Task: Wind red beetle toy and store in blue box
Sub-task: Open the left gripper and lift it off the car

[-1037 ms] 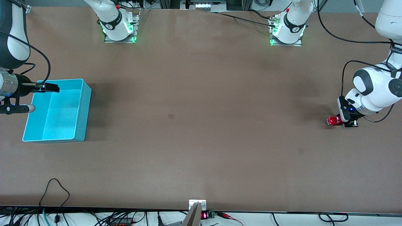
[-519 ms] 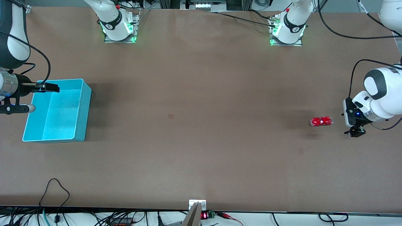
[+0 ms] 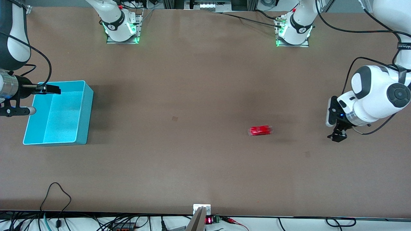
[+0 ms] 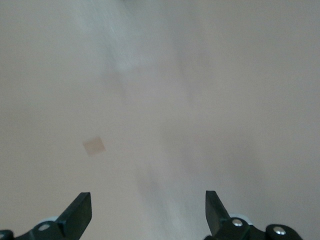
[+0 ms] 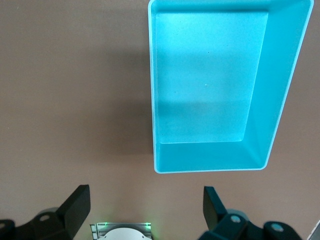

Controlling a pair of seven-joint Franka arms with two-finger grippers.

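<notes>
The red beetle toy point(image 3: 260, 130) is on the bare table, smeared by motion, with nothing touching it. It is well apart from my left gripper point(image 3: 337, 136), which hangs open and empty over the left arm's end of the table. The left wrist view shows its fingers point(image 4: 80, 212) spread wide over bare table only. The blue box point(image 3: 86, 110) stands empty at the right arm's end. My right gripper point(image 3: 48, 89) waits open above the box's edge. The right wrist view looks down into the blue box point(image 5: 279, 105), past the open right gripper point(image 5: 145, 210).
The two arm bases point(image 3: 122, 27) point(image 3: 293, 30) stand along the table edge farthest from the front camera. Small dark patches point(image 3: 174, 118) point(image 3: 307, 154) mark the tabletop. Cables point(image 3: 56, 192) trail over the edge nearest the camera.
The left gripper opened and let go of the toy, then lifted away. The toy has rolled across the table toward the blue box. The right arm has not moved.
</notes>
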